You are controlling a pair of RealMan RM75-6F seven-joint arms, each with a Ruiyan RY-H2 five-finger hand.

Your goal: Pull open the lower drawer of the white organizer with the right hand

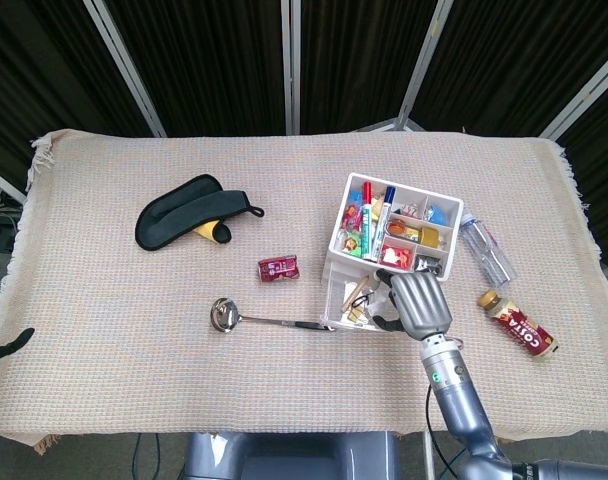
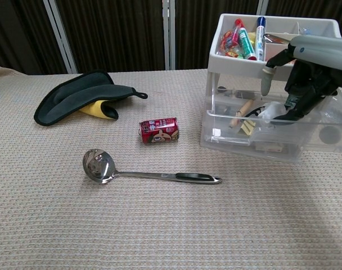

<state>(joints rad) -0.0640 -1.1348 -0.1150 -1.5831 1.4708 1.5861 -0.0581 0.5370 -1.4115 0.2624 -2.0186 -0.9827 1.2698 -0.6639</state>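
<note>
the white plastic organizer with clear drawers (image 1: pixel 384 250) stands at the right of the woven cloth-covered table (image 1: pixel 104 330), its top tray packed with markers and small items. the right hand (image 1: pixel 416 303) sits against the organizer's front, fingers (image 2: pixel 297 107) curled down into the open clear drawer, likely seeking a hold for pulling; whether they actually grip an edge i cannot tell. the lower drawer (image 2: pixel 255 143) looks well out. just left of the organizer lie a steel ladle (image 1: pixel 269 320) and a red can (image 1: pixel 279 267). the left hand (image 1: pixel 9 347) is barely visible at the table's far left edge.
</note>
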